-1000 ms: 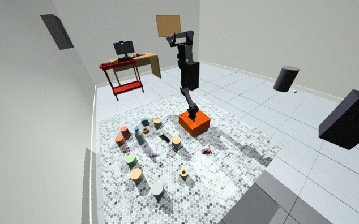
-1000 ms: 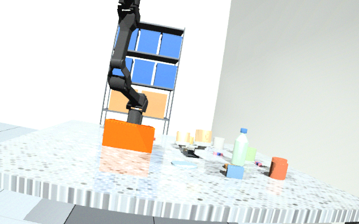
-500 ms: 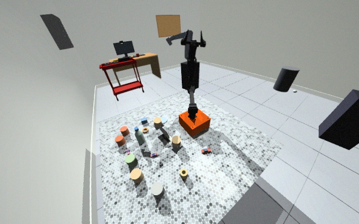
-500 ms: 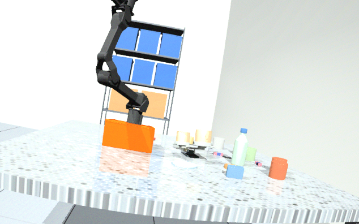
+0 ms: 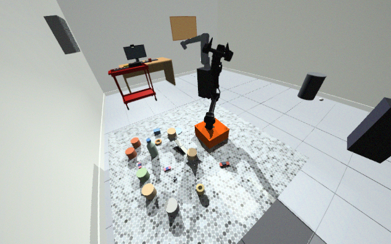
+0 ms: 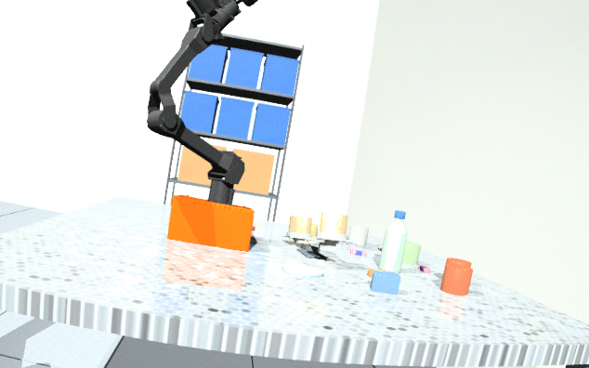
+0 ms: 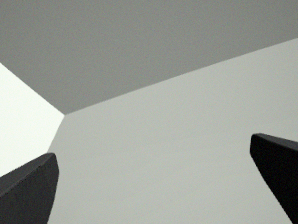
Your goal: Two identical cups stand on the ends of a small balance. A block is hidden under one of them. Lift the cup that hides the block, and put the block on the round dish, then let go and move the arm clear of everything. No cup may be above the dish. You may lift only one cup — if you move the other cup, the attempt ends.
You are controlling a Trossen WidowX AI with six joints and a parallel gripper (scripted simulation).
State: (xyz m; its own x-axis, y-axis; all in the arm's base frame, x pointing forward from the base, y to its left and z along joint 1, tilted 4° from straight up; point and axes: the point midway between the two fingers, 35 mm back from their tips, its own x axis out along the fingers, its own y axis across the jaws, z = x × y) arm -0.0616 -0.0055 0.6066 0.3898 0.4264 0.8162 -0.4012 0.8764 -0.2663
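Two tan cups stand on the ends of the small balance (image 5: 180, 146). One cup (image 5: 171, 133) (image 6: 333, 224) is beside the dish, the other cup (image 5: 192, 154) (image 6: 300, 225) is at the end farther from it. Both hide what is under them, so the block is not visible. The balance's tilt is hard to tell. The pale blue round dish (image 5: 179, 130) (image 6: 303, 271) lies flat on the table, with nothing visible on it. My gripper (image 5: 219, 42) (image 7: 157, 153) is open and empty, raised high above the base, far from cups and dish. The wrist view shows only walls behind the fingers.
A green bottle (image 5: 152, 149) (image 6: 393, 246), blue box (image 5: 156, 132) (image 6: 386, 282) and orange ring (image 5: 158, 140) stand near the balance. Red cups (image 5: 131, 153), a green cup (image 5: 143, 174), a grey cylinder (image 5: 172, 207) and small toy cars (image 5: 224, 164) are elsewhere on the table.
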